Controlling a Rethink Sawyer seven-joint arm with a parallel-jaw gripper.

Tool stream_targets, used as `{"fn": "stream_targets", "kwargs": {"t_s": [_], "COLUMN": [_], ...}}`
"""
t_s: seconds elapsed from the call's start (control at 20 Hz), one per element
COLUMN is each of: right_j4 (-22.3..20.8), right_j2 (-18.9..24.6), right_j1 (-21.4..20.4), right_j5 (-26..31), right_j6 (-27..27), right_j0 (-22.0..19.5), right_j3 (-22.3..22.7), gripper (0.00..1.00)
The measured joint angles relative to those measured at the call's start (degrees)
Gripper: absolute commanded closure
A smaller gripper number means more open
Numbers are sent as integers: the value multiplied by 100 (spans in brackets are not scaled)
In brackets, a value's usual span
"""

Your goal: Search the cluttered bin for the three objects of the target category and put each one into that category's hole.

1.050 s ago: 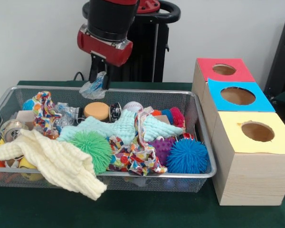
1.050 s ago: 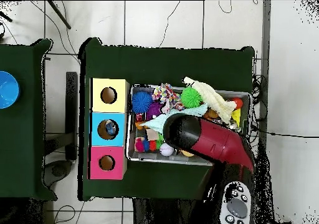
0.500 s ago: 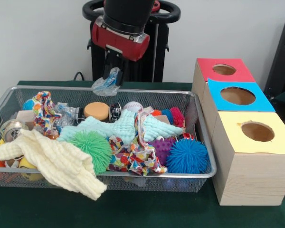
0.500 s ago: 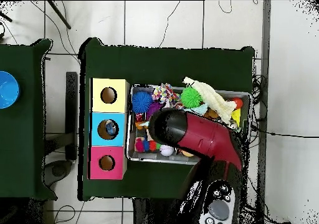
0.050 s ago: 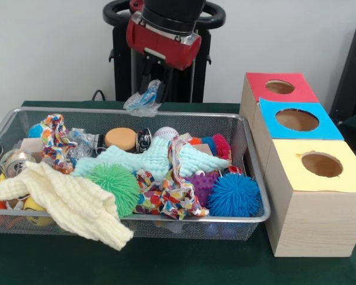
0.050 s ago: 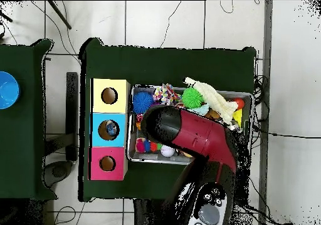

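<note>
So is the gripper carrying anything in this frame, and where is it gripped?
Yes: the gripper holds a crumpled clear plastic wrapper by its top end, so it hangs above the bin's far rim.

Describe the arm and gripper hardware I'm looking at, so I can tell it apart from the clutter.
The arm is a thick round body: black above, ending in a glossy red collar with a thin pale band at its top edge. Below the collar hangs a narrow dark gripper with slim black fingers. From overhead the arm reads as a long red shell with a black rounded end.
</note>
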Motion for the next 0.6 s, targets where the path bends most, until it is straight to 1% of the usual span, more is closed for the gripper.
{"fn": "stream_targets", "kwargs": {"t_s": [0.05, 0.2, 0.6], "right_j4": [18, 147, 414], "right_j2": [-15, -139, -293], "right_j1": [11, 101, 256], "right_j5": [12, 139, 370], "right_j6": [28, 298, 1005], "right_j0": [18, 185, 528], "right_j3": [-21, -171, -372], "gripper": [100, 100, 100]}}
